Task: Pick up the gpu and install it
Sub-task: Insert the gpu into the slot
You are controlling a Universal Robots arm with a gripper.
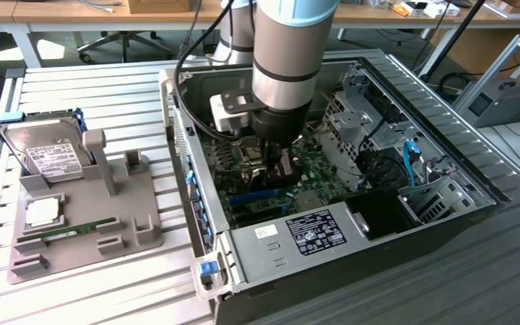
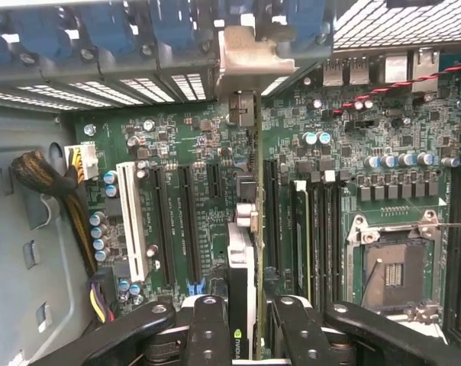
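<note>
My gripper (image 1: 273,168) hangs inside the open computer case (image 1: 332,250), low over the green motherboard (image 1: 314,172). In the wrist view the gpu (image 2: 242,252) shows edge-on as a thin green card with a silver and black body, and the gripper (image 2: 249,339) is shut on it from both sides. The card stands upright along the black expansion slots (image 2: 186,221). Its metal end bracket (image 2: 246,53) reaches to the slotted rear wall of the case.
A grey holder tray (image 1: 143,233) at the exterior view's left carries a hard drive (image 1: 48,152), a square chip (image 1: 43,212) and a memory stick (image 1: 75,230). On the motherboard are a white slot (image 2: 131,221), memory slots (image 2: 314,229) and a processor socket (image 2: 391,267). Drive cages (image 1: 405,169) crowd the case's far side.
</note>
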